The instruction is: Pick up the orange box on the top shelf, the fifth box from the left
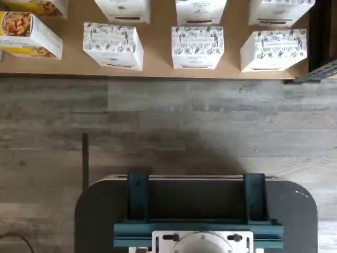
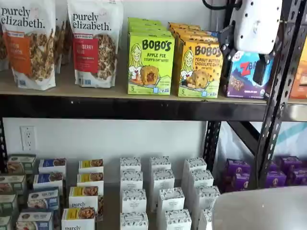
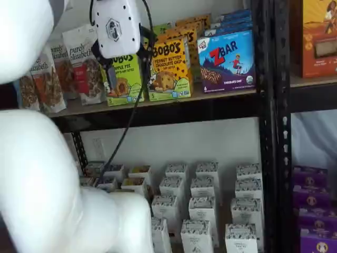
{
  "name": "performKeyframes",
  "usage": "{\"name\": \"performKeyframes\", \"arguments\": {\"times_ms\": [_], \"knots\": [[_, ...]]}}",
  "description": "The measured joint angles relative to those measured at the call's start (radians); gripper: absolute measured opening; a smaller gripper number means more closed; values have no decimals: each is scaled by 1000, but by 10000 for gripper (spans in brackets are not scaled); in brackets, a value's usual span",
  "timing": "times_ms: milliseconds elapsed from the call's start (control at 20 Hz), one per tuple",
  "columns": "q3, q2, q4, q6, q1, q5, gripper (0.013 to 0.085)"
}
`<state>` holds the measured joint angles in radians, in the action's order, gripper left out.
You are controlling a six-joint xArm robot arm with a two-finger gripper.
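The orange box (image 2: 199,67), a yellow-orange Bobo's Peanut Butter Chocolate Chip carton, stands upright on the top shelf (image 2: 96,92) between the lime-green Bobo's box (image 2: 150,62) and the blue-purple ZBar box (image 2: 247,74). It also shows in a shelf view (image 3: 169,66), with more of the same cartons behind it. My gripper (image 2: 243,60) hangs in front of the shelf, ahead of the ZBar box and just right of the orange box, not touching it. Its fingers (image 2: 261,69) stand apart with nothing between them. In a shelf view my gripper (image 3: 129,63) overlaps the green box. The wrist view does not show the orange box.
Purely Elizabeth granola bags (image 2: 29,43) stand at the shelf's left. Black perforated uprights (image 2: 280,86) rise right of the ZBar box. Below are rows of white patterned boxes (image 2: 163,191) and purple boxes (image 2: 237,172). The wrist view shows the white boxes (image 1: 197,46), grey floor and the dark mount (image 1: 197,211).
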<state>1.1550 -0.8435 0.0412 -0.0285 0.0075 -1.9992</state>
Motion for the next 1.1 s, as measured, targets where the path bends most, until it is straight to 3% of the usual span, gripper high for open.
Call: {"name": "performKeyframes", "arguments": {"times_ms": [150,700,1100], "knots": [[17,20,55,23,-50,-36,850],[3,14,-37,3,13,2,850],[-2,42,-52,-15,33,141,850]]}}
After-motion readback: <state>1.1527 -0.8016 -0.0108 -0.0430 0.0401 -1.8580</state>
